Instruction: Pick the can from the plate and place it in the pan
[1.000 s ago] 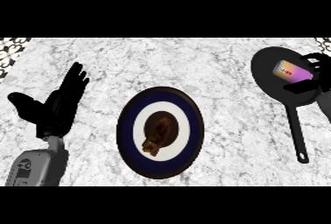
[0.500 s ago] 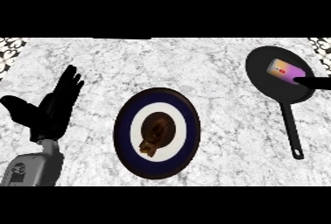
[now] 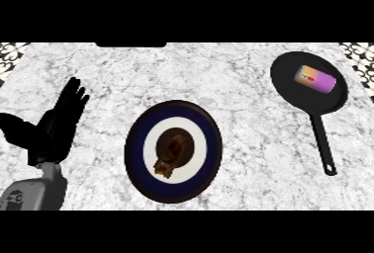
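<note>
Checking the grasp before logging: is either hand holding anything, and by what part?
Nothing is held. The left hand is open; the can lies in the pan; the right hand is out of view.

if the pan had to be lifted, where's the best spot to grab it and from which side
Probably the long straight handle, which runs from the pan toward the counter's near edge with bare counter on both sides. Coming from the near right side, fingers would curl across the handle, away from the can lying on its side in the bowl.
</note>
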`<action>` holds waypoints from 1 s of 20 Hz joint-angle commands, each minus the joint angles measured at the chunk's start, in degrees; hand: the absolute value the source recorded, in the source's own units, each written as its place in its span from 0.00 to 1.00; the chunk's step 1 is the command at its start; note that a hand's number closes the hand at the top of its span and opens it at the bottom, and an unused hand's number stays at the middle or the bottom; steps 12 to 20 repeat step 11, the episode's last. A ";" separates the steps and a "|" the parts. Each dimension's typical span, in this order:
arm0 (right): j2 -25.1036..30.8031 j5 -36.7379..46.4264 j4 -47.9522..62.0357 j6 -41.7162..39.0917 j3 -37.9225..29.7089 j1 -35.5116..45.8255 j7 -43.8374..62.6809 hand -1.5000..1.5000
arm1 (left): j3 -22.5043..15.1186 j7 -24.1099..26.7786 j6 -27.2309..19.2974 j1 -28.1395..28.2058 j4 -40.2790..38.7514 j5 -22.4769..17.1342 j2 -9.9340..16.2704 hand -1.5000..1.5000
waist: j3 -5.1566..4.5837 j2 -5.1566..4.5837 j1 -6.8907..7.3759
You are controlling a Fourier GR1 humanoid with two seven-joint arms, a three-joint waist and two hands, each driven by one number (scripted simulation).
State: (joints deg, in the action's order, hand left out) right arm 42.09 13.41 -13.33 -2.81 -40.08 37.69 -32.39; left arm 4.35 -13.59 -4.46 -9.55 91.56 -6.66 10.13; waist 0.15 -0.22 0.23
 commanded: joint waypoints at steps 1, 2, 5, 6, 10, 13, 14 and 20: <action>2.43 -3.35 -0.17 -9.92 -1.74 -5.55 -5.65 0.00 | -0.83 3.11 -0.55 2.21 -0.38 1.15 -1.75 0.50 | -0.04 -0.02 0.09; 1.17 -3.22 -2.47 -8.98 -0.37 -6.99 -4.95 0.00 | -0.57 -1.78 -3.36 -4.25 -2.30 2.47 -1.57 0.50 | -0.13 0.24 -0.72; 4.42 -5.37 -2.10 -12.93 -1.69 -11.44 -7.29 0.00 | 1.13 -3.16 0.92 -0.49 2.12 -1.14 0.93 0.50 | -0.09 0.18 -0.16; -0.16 -4.68 -5.28 -7.98 0.80 -9.11 -6.76 0.00 | 2.10 -4.25 1.55 0.38 3.11 -1.65 1.83 0.50 | -0.13 0.22 0.04; 2.53 -7.24 -6.76 -10.59 1.04 -11.15 -4.27 0.00 | -0.25 3.01 0.77 2.23 -1.31 1.19 -2.13 0.50 | -0.15 0.19 -0.13; -0.95 -7.03 -8.02 -7.15 1.97 -11.63 -5.49 0.00 | 2.87 0.63 2.66 -2.12 -3.31 -0.78 1.23 0.50 | -0.16 0.20 -0.22; -0.95 -7.03 -8.02 -7.15 1.97 -11.63 -5.49 0.00 | 2.87 0.63 2.66 -2.12 -3.31 -0.78 1.23 0.50 | -0.16 0.20 -0.22; -0.95 -7.03 -8.02 -7.15 1.97 -11.63 -5.49 0.00 | 2.87 0.63 2.66 -2.12 -3.31 -0.78 1.23 0.50 | -0.16 0.20 -0.22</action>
